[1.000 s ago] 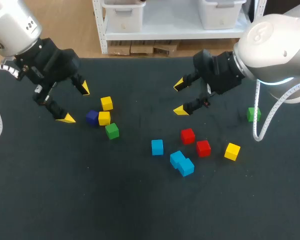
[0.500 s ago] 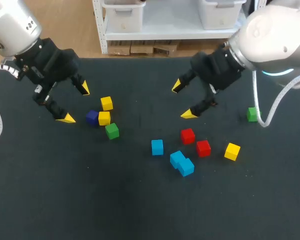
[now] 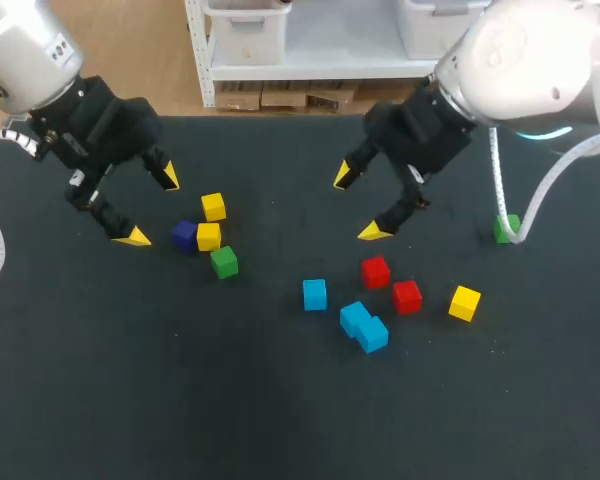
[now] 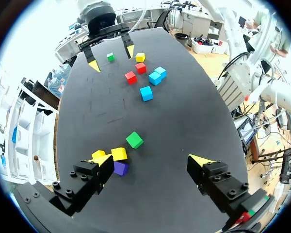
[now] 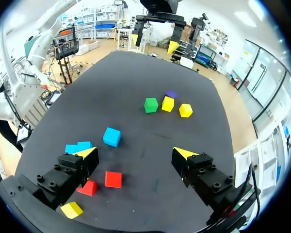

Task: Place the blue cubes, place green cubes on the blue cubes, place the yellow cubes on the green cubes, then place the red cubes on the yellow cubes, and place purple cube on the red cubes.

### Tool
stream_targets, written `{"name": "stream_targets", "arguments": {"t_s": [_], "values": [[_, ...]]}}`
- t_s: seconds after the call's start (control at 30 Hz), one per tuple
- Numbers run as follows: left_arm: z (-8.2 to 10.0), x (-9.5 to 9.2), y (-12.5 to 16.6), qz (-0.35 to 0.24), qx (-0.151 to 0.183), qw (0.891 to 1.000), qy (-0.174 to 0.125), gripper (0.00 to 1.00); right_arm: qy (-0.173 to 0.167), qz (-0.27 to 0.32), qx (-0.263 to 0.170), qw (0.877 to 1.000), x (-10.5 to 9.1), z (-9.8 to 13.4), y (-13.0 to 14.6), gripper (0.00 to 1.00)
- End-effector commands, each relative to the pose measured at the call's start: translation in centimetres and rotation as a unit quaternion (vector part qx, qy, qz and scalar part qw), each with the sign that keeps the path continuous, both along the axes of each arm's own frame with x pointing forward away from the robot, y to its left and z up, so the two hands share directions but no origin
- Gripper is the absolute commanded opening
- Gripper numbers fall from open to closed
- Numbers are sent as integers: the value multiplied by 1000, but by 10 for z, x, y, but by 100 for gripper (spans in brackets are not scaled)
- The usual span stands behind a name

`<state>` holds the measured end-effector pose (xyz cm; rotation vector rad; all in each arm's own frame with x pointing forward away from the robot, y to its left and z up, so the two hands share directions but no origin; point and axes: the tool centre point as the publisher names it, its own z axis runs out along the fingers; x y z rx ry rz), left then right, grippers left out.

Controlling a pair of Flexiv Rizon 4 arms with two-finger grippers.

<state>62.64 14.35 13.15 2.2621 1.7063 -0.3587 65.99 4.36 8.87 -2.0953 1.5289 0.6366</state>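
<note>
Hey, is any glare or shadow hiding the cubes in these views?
Head view: table evenly lit, faint cube shadows, glare on the right arm's white shell. Left wrist view: the purple cube looks dark but readable. Right wrist view: no glare on cubes; the right tool partly covers one red cube.

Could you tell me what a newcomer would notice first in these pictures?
On the dark table nothing is stacked: bright blue cubes and red cubes lie loose near the middle. The right gripper hangs open close to the red ones, and the left gripper hangs open beside a cluster of yellow, purple and green cubes.
</note>
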Motion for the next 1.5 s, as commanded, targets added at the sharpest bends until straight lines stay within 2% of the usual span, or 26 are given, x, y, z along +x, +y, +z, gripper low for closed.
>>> {"name": "stream_targets", "arguments": {"t_s": [0.03, 0.17, 0.37, 0.6, 0.77, 1.1, 1.5], "values": [[-1, 0, 1, -1, -1, 1000, -1, 100, -27, -34, 6, 999, -21, 1, -4, 100], [-1, 0, 1, -1, -1, 1000, -1, 100, -33, -68, 2, 997, -30, 0, -6, 100], [-1, 0, 1, -1, -1, 1000, -1, 100, -17, -111, 12, 994, -51, -14, 0, 100], [-1, 0, 1, -1, -1, 1000, -1, 100, -1, -132, 11, 991, -73, -32, 12, 100], [-1, 0, 1, -1, -1, 1000, -1, 100, 2, -135, 5, 991, -81, -37, 15, 100], [-1, 0, 1, -1, -1, 1000, -1, 100, 30, -121, -17, 992, -99, -47, 22, 100], [-1, 0, 1, -1, -1, 1000, -1, 100, 50, -104, -56, 992, -107, -64, 21, 100]]}}
